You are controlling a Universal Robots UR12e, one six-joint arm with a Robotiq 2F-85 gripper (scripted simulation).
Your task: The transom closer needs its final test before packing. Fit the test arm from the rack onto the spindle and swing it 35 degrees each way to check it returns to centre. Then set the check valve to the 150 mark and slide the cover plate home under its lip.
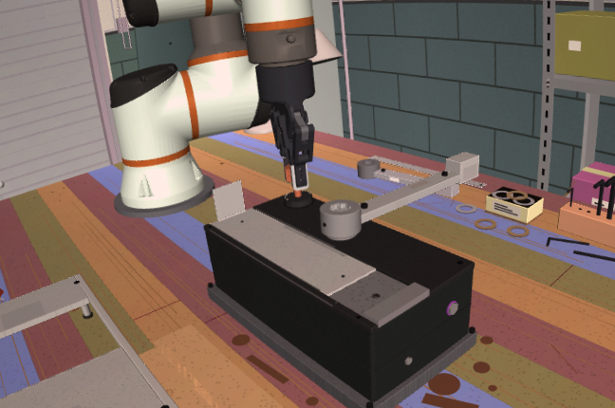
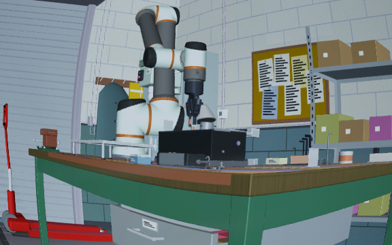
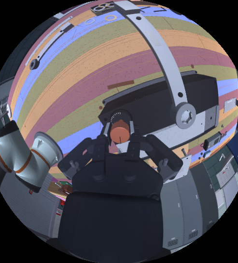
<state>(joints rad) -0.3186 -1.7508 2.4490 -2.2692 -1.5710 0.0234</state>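
Note:
My gripper [image 1: 298,186] [image 3: 120,133] points straight down at the far corner of the black closer body [image 1: 340,288]. Its two fingers are closed on the sides of the orange check valve knob [image 3: 119,133] [image 1: 297,193]. The knob sits in a dial with white scale marks [image 3: 117,115]. The grey test arm [image 1: 405,192] [image 3: 159,54] sits with its hub [image 1: 340,220] on the spindle and reaches out to the right. The pale cover plate [image 1: 294,250] lies along the top of the body. A short grey lip [image 1: 397,303] stands at the near end, apart from the plate.
Behind the closer stands the robot base [image 1: 159,144]. A second arm [image 1: 390,171] lies on the bench behind the test arm. Washers [image 1: 486,223], a small box [image 1: 513,202] and a hex key holder [image 1: 602,216] sit to the right. A grey rack [image 1: 34,308] stands at the near left.

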